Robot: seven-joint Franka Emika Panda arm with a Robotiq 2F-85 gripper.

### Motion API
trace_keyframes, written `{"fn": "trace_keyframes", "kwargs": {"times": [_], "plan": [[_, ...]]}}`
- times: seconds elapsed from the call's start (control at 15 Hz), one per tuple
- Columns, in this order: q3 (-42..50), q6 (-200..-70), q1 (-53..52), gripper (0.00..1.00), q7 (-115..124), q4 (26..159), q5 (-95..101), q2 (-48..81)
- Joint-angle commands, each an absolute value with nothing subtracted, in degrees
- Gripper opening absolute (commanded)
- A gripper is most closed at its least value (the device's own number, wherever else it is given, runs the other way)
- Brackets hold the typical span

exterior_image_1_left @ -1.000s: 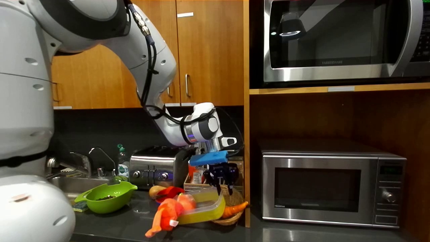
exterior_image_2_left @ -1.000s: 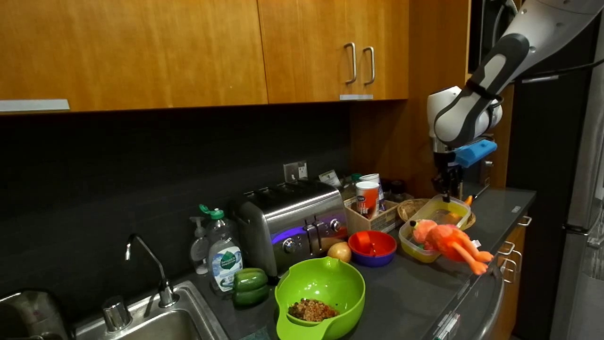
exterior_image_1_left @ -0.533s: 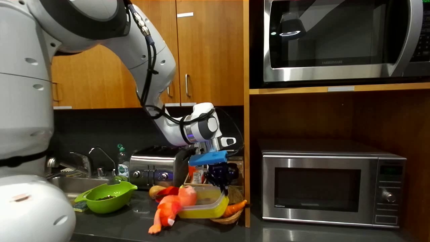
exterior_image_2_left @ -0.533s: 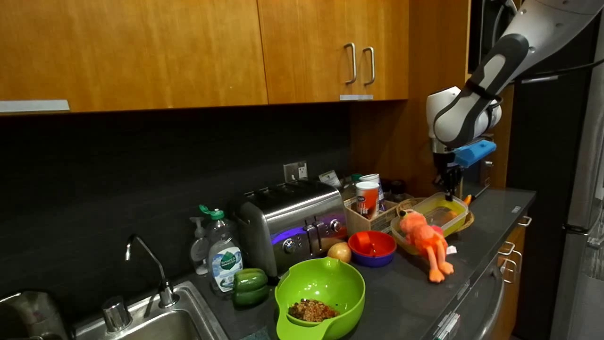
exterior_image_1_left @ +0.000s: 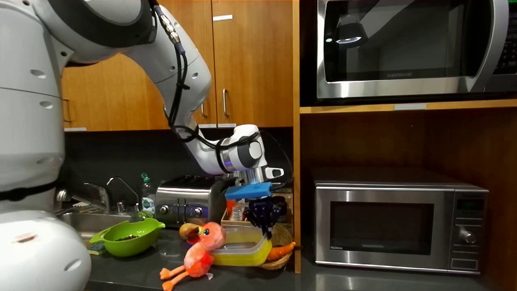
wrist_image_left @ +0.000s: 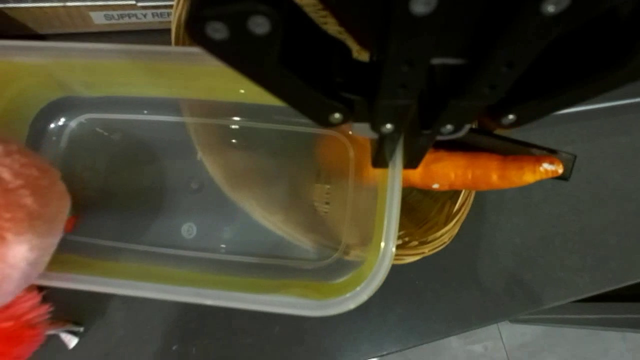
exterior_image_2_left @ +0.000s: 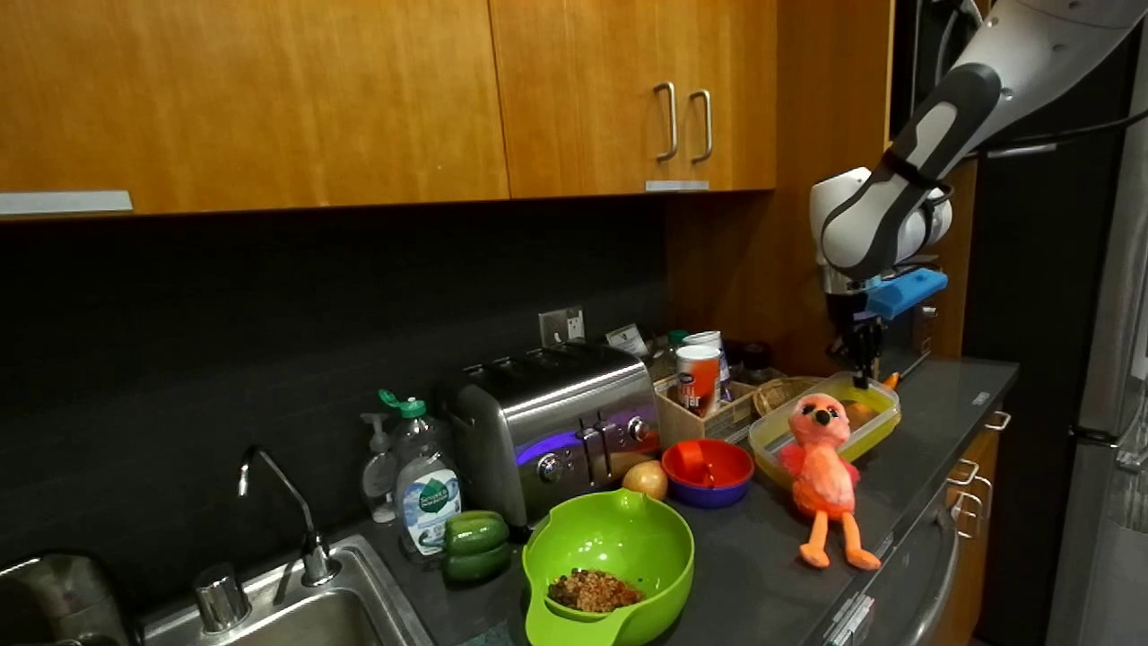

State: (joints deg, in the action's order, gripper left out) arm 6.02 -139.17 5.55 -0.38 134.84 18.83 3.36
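Your black gripper (wrist_image_left: 396,160) pinches the short end of the long, see-through yellow plastic box (wrist_image_left: 200,297). From there, the box runs longways toward the fluffy pink toy bird (exterior_image_1_left: 198,254). Its pinched end is over the rounded brown straw basket (wrist_image_left: 450,239).

— How's the light reaching you?
— Dim at the back: in both exterior views I see the backsplash (exterior_image_2_left: 269,341) sunk near black, while the toaster (exterior_image_2_left: 583,417) catches glare and a purple streak.
— And the wrist view?
— I get the claw (wrist_image_left: 397,162) nearly black at upper right, white glints inside the container (wrist_image_left: 200,296), and the plush toy (wrist_image_left: 30,215) soft at the left edge.
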Motion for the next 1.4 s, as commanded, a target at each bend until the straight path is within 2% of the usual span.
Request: {"fn": "trace_keyframes", "kwargs": {"times": [0.0,0.2,0.27,0.4,1.0,1.33], "plan": [[5.72,-134.87,5.41,0.02,-2.74,134.71,15.64,2.08],[5.66,-132.57,5.38,0.02,-3.27,134.44,14.5,2.11],[5.61,-131.7,5.34,0.33,-3.15,134.28,14.11,2.15],[5.53,-130.43,5.3,0.38,-2.84,134.01,13.9,2.21],[5.35,-127.9,5.2,0.98,-2.41,133.14,14.15,2.38],[5.34,-127.67,5.11,1.0,-2.33,133.3,14.22,2.3]]}}
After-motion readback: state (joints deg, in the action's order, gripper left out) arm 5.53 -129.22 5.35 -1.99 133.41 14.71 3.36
